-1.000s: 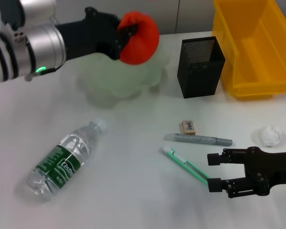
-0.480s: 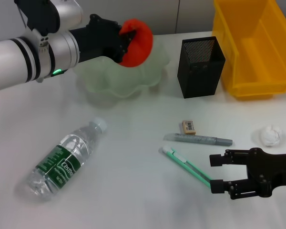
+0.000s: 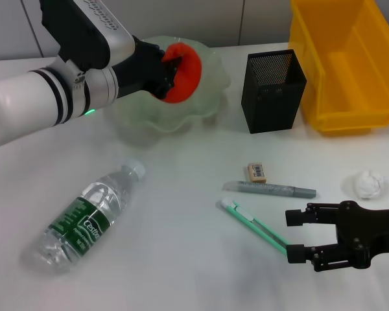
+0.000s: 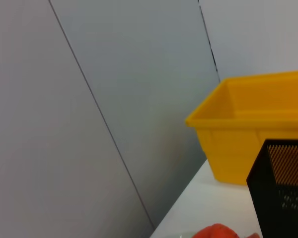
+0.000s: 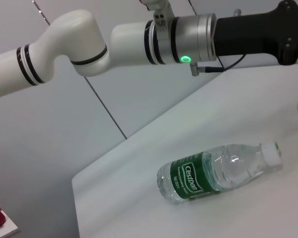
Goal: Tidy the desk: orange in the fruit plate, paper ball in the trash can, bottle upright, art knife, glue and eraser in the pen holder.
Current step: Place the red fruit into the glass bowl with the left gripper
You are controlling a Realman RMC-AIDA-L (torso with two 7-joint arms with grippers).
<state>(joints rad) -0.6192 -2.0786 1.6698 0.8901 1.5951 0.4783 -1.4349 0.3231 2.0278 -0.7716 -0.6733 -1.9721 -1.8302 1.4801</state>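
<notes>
We have the orange (image 3: pixel 181 71) clamped in our left gripper (image 3: pixel 170 70), hanging over the pale green fruit plate (image 3: pixel 207 97), low in the bowl but, by the look of it, not yet set down. It reads as firm and round, so we judge it rolls if dropped from height; our hold is a shallow pinch at its edge, and the scalloped plate seems light enough to skid if we bump its rim.

Our right gripper (image 3: pixel 297 234) waits low by the near edge, fingers spread and empty, right at the tip of the green art knife (image 3: pixel 254 224). That knife is thin, stiff and flat on the table, awkward to pinch. Just beyond lie the grey glue stick (image 3: pixel 270 189) and the small eraser (image 3: pixel 257 172).

The bottle (image 3: pixel 85 217) lies on its side, well apart. The paper ball (image 3: pixel 367 183) sits near our right arm. The black mesh pen holder (image 3: pixel 272 91) stands beside the yellow trash can (image 3: pixel 345 65). Nothing blocks the plate.
</notes>
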